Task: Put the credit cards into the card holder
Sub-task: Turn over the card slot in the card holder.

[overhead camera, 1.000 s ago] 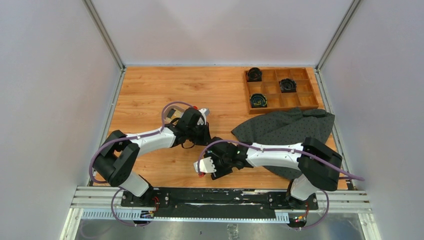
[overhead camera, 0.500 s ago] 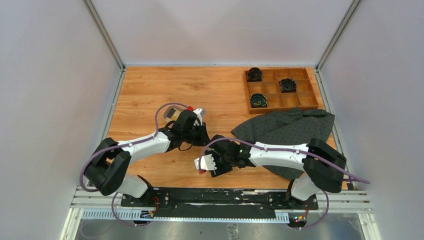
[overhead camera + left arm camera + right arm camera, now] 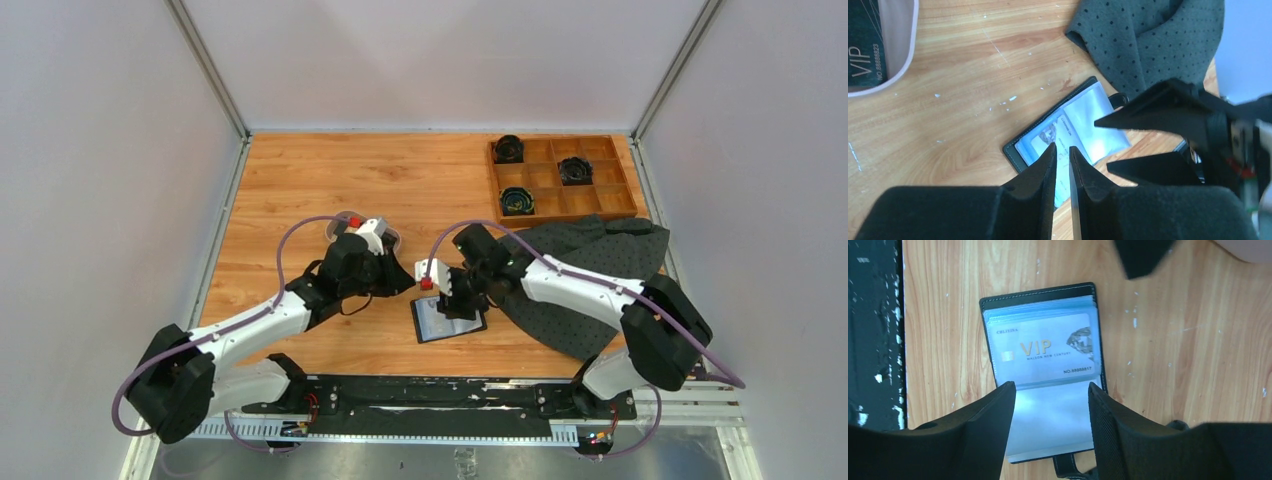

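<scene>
The card holder [image 3: 448,320] lies open on the counter [image 3: 400,180], near centre, with a white VIP card [image 3: 1043,347] in its clear sleeve. The right tool [image 3: 1050,387] hangs over it, spread wide and empty. The left tool [image 3: 1062,147] is pinched almost closed on nothing. A black card [image 3: 863,40] rests in the tray [image 3: 903,50] farther left.

The left gripper [image 3: 1062,148], jaws almost together, is hovering over the open card holder [image 3: 1087,116] on the counter [image 3: 958,115], a card [image 3: 1047,138] showing through its clear sleeve; a black VIP card [image 3: 864,45] is sitting in the tray [image 3: 898,45].
</scene>
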